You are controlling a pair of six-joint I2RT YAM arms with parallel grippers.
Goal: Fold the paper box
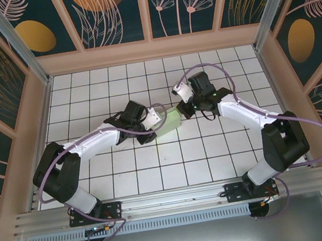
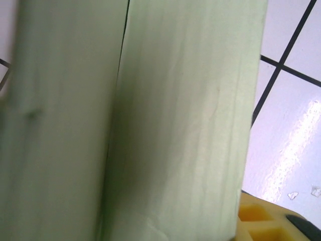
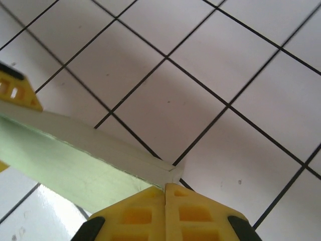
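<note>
The paper box (image 1: 167, 122) is near the middle of the white tiled table (image 1: 157, 175), between the two grippers, and sits at a slant to the tile lines. It is a single piece of pale green card, folded up into a flattish block. Its outer faces are all that can be seen, so what is inside cannot be told. In the left wrist view its green card (image 2: 180, 125) is pressed close to the camera, with one dark seam running down between two panels.

There are two arms, one on each side of the box. The left gripper (image 1: 154, 120) holds the box's left end with its jaws partly open. In the right wrist view one of its yellow fingers (image 3: 17, 93) lies on the box's upper edge, and a sliver of yellow shows below the card (image 3: 65, 160).

The right gripper (image 3: 165, 193) has its jaws closed flush together. Its fingertips meet the box's near corner, and it cannot be told whether any card is pinched between them.
</note>
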